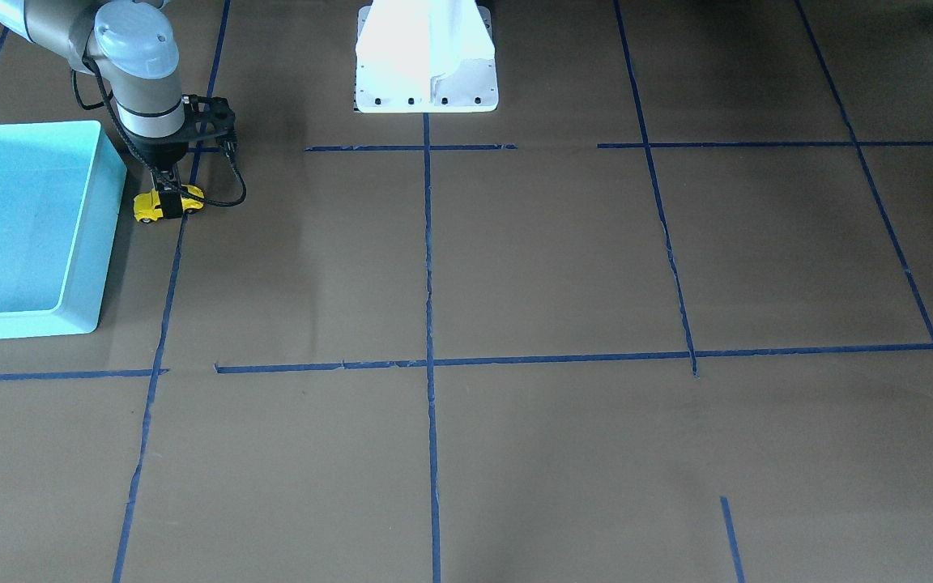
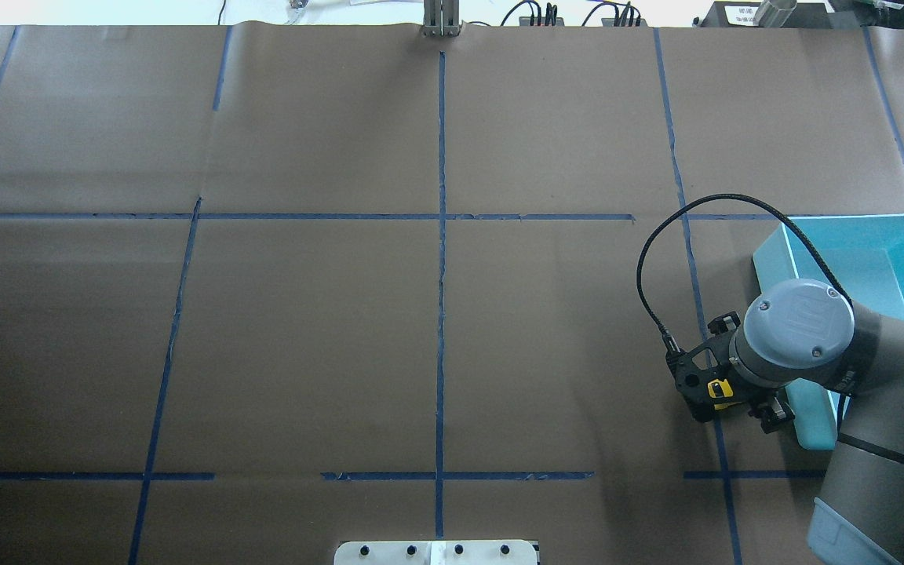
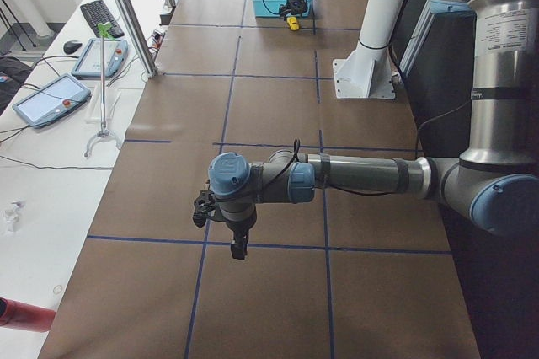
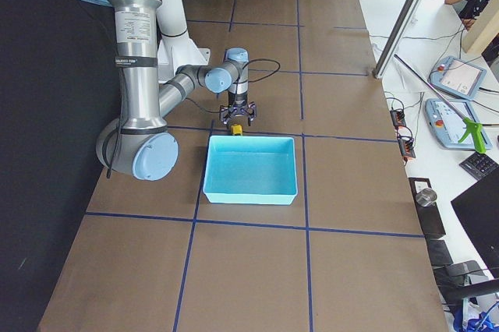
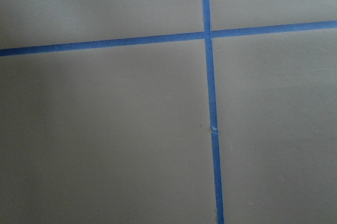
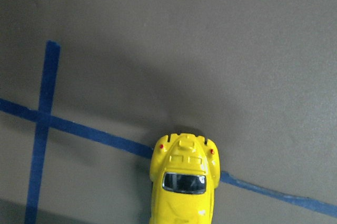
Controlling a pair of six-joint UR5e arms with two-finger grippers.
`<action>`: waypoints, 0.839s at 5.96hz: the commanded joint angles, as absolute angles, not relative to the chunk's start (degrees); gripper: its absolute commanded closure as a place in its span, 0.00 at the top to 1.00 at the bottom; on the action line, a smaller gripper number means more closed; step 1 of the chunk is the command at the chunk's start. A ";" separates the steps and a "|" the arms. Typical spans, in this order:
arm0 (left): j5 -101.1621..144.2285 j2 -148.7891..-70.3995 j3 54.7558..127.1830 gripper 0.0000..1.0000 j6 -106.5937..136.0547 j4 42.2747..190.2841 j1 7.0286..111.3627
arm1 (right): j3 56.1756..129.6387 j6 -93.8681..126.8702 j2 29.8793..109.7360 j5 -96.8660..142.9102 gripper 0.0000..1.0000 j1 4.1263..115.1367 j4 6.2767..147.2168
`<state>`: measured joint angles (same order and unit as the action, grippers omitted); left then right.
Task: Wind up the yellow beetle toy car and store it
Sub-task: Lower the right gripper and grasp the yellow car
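Observation:
The yellow beetle toy car (image 1: 168, 203) is right beside the turquoise bin (image 1: 99, 243), at or just above the table; I cannot tell if its wheels touch. My right gripper (image 1: 168, 197) points straight down, its fingers open above the car. The overhead view shows the car (image 2: 719, 390) under the right wrist, next to the bin (image 2: 770, 264). The right wrist view shows the car's roof and rear (image 6: 184, 182) over a blue tape line. My left gripper (image 3: 238, 248) hangs over bare table far from the car; I cannot tell if it is open or shut.
The bin's inside looks empty in the exterior right view (image 4: 251, 170). The white robot base (image 1: 426, 57) stands at the table's robot-side edge. Blue tape lines divide the brown table. The left wrist view shows only tape and table.

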<state>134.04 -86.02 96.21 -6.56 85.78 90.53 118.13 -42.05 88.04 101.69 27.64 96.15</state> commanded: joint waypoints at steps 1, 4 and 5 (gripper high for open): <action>135.35 -85.35 95.72 1.00 -6.59 85.96 90.61 | 115.07 -41.58 88.59 101.86 1.00 27.68 91.11; 135.00 -85.08 96.24 1.00 -7.03 86.04 90.62 | 113.91 -41.22 93.24 104.23 0.91 27.86 82.71; 134.65 -85.08 96.15 1.00 -7.03 85.96 90.62 | 114.25 -41.31 93.34 104.50 0.43 27.95 82.71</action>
